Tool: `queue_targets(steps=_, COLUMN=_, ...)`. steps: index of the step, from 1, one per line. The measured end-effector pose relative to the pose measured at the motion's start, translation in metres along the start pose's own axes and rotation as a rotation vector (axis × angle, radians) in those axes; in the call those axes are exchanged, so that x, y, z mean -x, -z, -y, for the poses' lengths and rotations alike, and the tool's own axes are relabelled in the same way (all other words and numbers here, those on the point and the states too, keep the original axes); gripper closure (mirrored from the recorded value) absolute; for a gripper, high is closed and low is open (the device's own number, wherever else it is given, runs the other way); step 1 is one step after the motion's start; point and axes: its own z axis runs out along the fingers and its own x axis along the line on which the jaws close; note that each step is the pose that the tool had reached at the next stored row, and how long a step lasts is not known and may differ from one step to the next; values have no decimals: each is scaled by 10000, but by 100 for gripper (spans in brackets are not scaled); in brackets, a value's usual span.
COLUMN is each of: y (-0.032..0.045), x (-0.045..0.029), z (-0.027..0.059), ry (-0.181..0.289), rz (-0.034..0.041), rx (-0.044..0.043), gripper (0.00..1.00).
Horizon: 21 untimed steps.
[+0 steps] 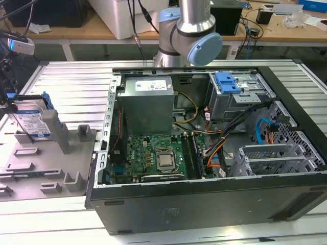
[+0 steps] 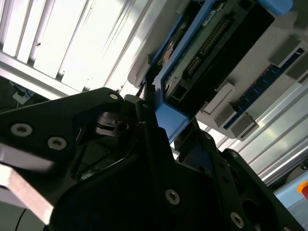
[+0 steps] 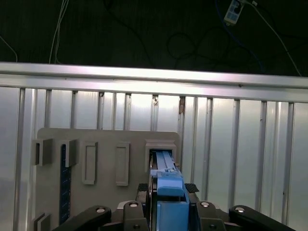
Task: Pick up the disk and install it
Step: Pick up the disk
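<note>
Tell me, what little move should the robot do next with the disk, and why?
Probably a straight lift upward. The gripper sits around the blue rail of the disk, which stands upright in a slot of the grey holder, so a sideways pull would likely jam it. The open computer case waits to the exterior view's right.

Silver metal disk (image 1: 31,122) with blue plastic rails (image 3: 166,178); matt grey plastic holder (image 1: 51,176).

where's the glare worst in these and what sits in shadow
Second wrist view: the ribbed table blows out near white behind the disk, whose facing side is dark. First wrist view: a bright band along the table edge, blackness beyond. Exterior view: glare on the table at the left and front, mild shade inside the computer case.
</note>
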Motion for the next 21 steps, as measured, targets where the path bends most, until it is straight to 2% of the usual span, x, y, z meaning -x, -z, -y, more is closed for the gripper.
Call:
queue_targets(steps=18, y=-22, x=0, z=0, ry=0, rz=-2, rx=1, gripper=59)
queue_targets(steps=19, y=-22, x=1, z=0, ry=0, rz=0, rx=1, gripper=63)
queue_targets(steps=21, y=-23, x=1, z=0, ry=1, rz=0, rx=0, gripper=63)
